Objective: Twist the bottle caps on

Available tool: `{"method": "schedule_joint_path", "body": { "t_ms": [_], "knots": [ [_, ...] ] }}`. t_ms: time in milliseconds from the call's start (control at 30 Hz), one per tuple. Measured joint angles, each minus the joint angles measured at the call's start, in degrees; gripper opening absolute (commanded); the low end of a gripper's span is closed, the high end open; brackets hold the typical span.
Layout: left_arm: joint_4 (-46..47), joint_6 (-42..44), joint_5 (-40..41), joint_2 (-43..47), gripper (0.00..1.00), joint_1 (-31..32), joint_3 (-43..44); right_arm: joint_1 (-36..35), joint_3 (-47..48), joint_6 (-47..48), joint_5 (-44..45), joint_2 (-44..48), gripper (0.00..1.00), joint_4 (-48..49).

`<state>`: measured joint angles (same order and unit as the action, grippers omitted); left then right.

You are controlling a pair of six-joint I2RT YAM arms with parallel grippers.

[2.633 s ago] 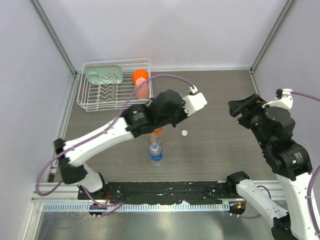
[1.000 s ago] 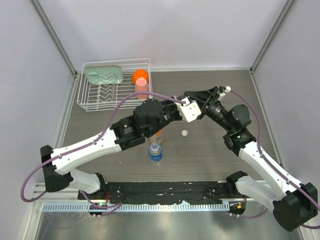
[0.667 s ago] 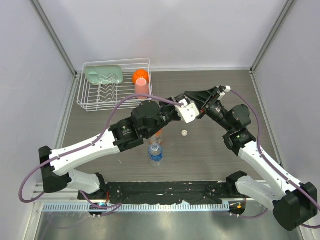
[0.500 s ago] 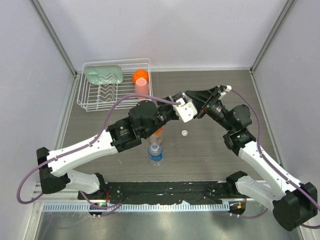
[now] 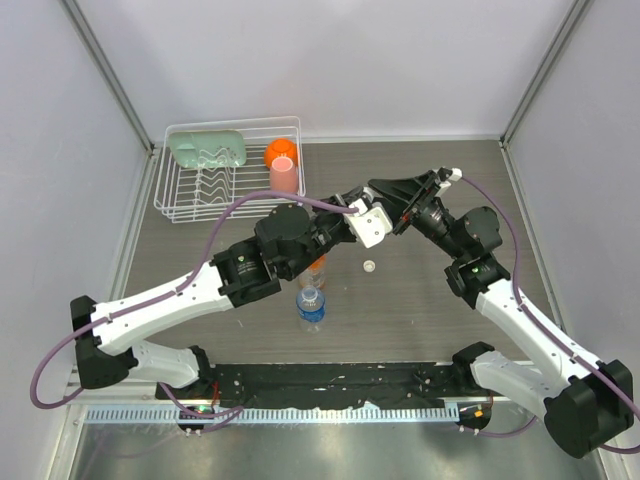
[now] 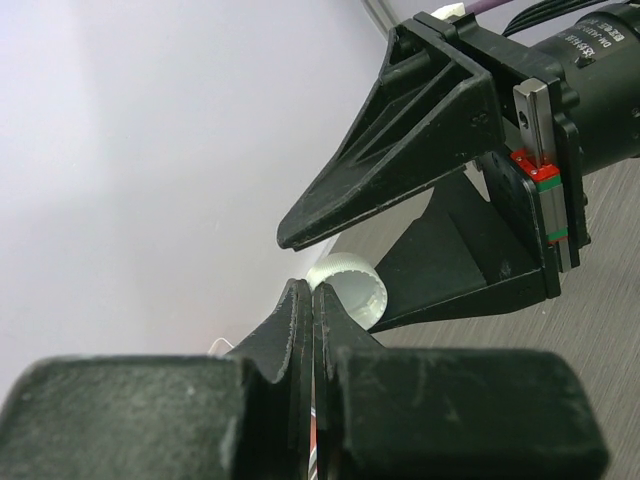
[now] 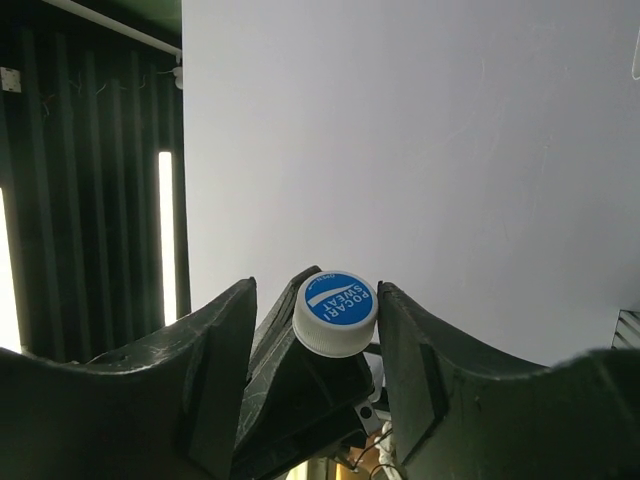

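My left gripper [image 6: 303,292] is shut, pinching the rim of a white cap with a blue top [image 6: 350,290] at its fingertips, raised above the table. My right gripper [image 7: 316,292] is open, its jaws standing either side of that cap [image 7: 337,312]; the right-hand finger [image 7: 430,360] is at the cap's edge. In the top view the two grippers meet at mid table [image 5: 378,195] and the cap is hidden. The orange-drink bottle [image 5: 315,268] and the blue-label bottle [image 5: 310,308] stand upright below the left arm. A second white cap [image 5: 370,266] lies on the table.
A white wire rack [image 5: 175,195] at the back left holds a green object [image 5: 207,148]. An orange cup [image 5: 281,152] and a pink cup [image 5: 284,176] are at its right end. Grey walls enclose the table.
The right arm has swung in from the right side and put its open jaws around the cap in my left gripper. Over the last second both grippers shifted only slightly left.
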<state>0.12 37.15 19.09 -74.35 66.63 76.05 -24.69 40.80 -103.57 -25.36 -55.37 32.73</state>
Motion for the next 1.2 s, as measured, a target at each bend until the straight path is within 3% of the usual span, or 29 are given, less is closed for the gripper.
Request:
{"method": "schedule_joint_path", "body": {
  "t_ms": [500, 767, 800, 833, 900, 933, 1067, 1133, 1200],
  "knots": [
    [1.09, 0.0, 0.76, 0.26, 0.0, 0.66, -0.17, -0.02, 0.02, 0.17, -0.09, -0.31, 0.41, 0.04],
    [1.6, 0.07, 1.57, 0.26, 0.02, 0.9, -0.28, -0.02, 0.02, 0.68, -0.33, -0.52, 0.1, 0.17],
    [1.57, 0.02, 1.68, 0.26, 0.06, 0.92, -0.28, -0.02, 0.02, 1.01, -0.31, -0.5, 0.06, 0.09],
    [1.49, -0.04, 1.81, 0.26, 0.23, 0.92, -0.26, -0.02, 0.04, 1.51, -0.31, -0.44, 0.05, -0.24],
    [0.87, -0.15, 2.12, 0.26, 0.39, 1.01, -0.28, 0.0, 0.24, 2.91, -0.28, 0.0, 0.03, -1.86],
    [0.26, -0.81, 2.23, 0.26, 0.52, 1.09, -0.26, 0.09, 0.33, 3.91, -0.28, 0.35, 0.02, -2.91],
    [-3.21, -1.9, 2.38, 0.72, 0.63, 1.22, 0.02, 1.4, 0.81, 7.58, -0.35, 1.9, 0.01, -7.23],
    [-6.08, -2.71, 2.32, 1.29, 0.76, 1.07, 0.9, 2.36, 0.85, 9.18, -0.5, 2.6, 0.01, -9.05],
    [-9.18, -3.91, 2.1, 2.47, 0.83, 0.57, 2.21, 3.34, 0.92, 10.86, -0.76, 3.02, 0.01, -10.84]
  ]
}}
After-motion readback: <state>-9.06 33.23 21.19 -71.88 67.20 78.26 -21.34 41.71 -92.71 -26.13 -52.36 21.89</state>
